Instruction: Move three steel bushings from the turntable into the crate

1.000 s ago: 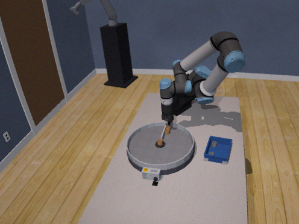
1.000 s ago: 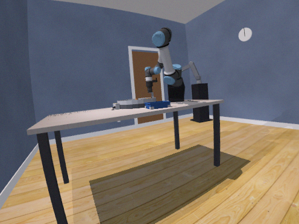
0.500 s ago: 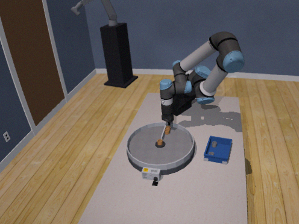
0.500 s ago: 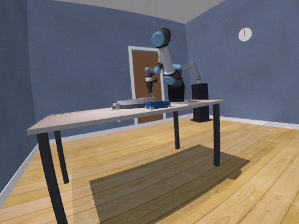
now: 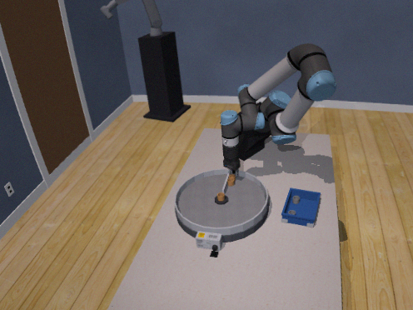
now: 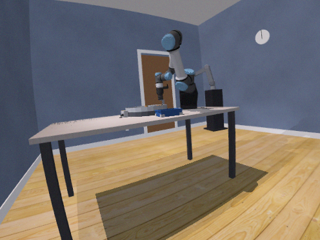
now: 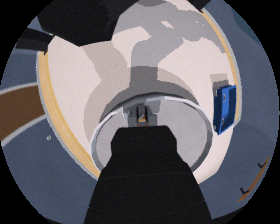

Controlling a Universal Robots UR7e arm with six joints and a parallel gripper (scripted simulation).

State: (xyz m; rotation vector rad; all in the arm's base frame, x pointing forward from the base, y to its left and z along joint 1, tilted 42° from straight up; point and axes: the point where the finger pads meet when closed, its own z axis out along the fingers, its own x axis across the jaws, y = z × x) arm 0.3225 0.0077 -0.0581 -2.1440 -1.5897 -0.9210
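arm over turntable | blue crate beside | table

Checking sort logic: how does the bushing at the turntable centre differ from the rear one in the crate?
Colour: the centre bushing is orange-brown, while the crate bushing is grey.
Place: the centre bushing is on the turntable, while the crate bushing is inside the blue crate.
Seat: the centre bushing sits on a dark hub, while the crate bushing stands on the crate floor.
Shared: both are short sleeves standing upright.
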